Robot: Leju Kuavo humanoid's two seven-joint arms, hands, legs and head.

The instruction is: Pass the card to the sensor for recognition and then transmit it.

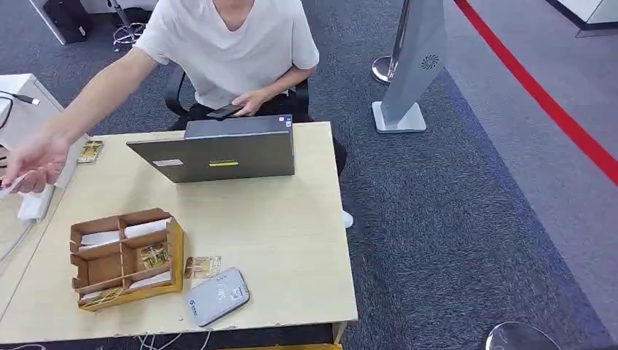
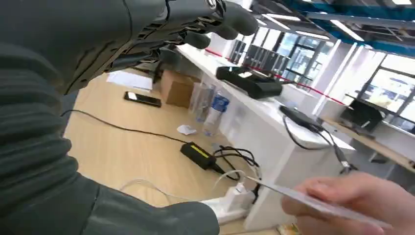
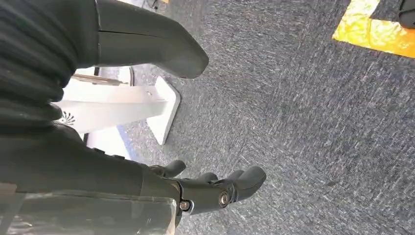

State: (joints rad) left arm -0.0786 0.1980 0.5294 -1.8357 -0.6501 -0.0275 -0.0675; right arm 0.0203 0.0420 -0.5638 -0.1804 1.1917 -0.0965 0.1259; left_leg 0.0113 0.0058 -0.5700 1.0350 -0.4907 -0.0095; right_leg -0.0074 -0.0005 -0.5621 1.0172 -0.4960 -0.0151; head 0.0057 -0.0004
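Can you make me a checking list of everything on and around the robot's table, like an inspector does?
Surface: pale wooden table, mostly bare on its right side.
Job's things: grey rounded card sensor near the front edge; a yellowish card lies flat beside it; a person's hand holds a thin white card.
Clutter: brown cardboard divider box holding cards; grey laptop; another small card at the left edge.
Hands: left robot hand holds nothing, fingers stretched out; right robot hand hangs over the carpet, holding nothing.
Cables: black cable and power brick, white power strip.
Surroundings: seated person in white shirt, dark carpet, red barrier belt.
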